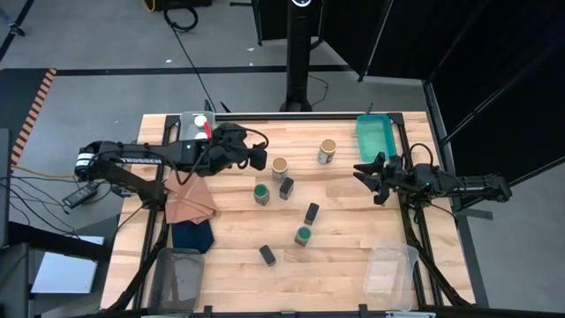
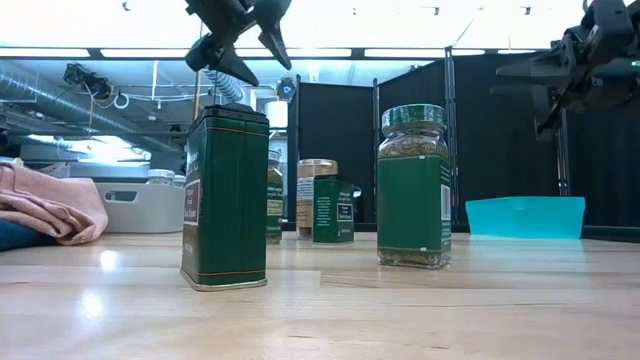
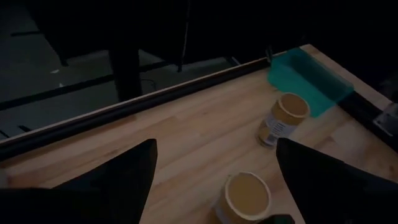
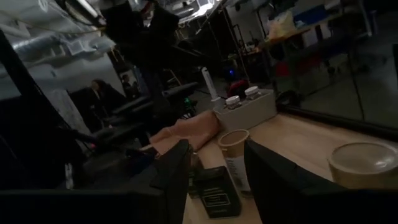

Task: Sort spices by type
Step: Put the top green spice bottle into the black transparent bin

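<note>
The wooden table carries the whole job, with a grey bin and a clear bin at its near corners and a teal tray at the far right. Most of the spices are scattered mid-table, unsorted: two tan-lidded jars far of centre, two green-lidded jars, and three black tins. Two white-lidded jars are seen in a white tub at the far left (already paired, it would seem).

The left gripper is held above the table just left of the nearer tan-lidded jar, its fingers spread wide and empty. The right gripper hovers right of the farther tan jar, only partly open and holding nothing.

The step in hand is judged to be a reach for a tan-lidded jar. A descent around that jar would be needed next, with the neighbouring black tin left undisturbed.
</note>
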Tool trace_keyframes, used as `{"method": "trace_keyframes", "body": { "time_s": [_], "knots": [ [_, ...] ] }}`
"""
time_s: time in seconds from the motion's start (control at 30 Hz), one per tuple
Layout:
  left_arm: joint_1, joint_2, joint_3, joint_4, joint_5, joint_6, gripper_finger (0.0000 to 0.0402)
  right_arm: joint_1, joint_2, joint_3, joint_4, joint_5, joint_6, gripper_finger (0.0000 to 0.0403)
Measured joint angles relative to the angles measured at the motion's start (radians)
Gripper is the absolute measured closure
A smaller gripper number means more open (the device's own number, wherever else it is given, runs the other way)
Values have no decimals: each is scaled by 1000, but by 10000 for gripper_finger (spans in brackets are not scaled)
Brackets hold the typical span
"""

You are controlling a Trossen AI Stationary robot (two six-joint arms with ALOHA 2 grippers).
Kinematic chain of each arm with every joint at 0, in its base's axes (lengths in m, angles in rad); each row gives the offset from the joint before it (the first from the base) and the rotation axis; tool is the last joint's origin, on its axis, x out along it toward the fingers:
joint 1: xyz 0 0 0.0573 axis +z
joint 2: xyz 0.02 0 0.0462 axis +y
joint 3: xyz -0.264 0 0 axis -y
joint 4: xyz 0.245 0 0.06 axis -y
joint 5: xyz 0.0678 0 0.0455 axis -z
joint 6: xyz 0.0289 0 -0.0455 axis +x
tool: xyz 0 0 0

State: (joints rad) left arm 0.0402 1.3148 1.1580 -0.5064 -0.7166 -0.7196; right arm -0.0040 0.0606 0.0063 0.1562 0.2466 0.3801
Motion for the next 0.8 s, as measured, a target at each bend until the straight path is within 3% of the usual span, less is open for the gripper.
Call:
{"method": "trace_keyframes", "body": {
  "time_s": [0.4, 0.8],
  "knots": [
    [-93, 0, -1, 230, -1, 132, 67, 0, 0, 0, 80, -4, -21, 243],
    [-149, 0, -1, 208, -13, 110, 67, 0, 0, 0, 74, -21, 55, 243]
  ]
}}
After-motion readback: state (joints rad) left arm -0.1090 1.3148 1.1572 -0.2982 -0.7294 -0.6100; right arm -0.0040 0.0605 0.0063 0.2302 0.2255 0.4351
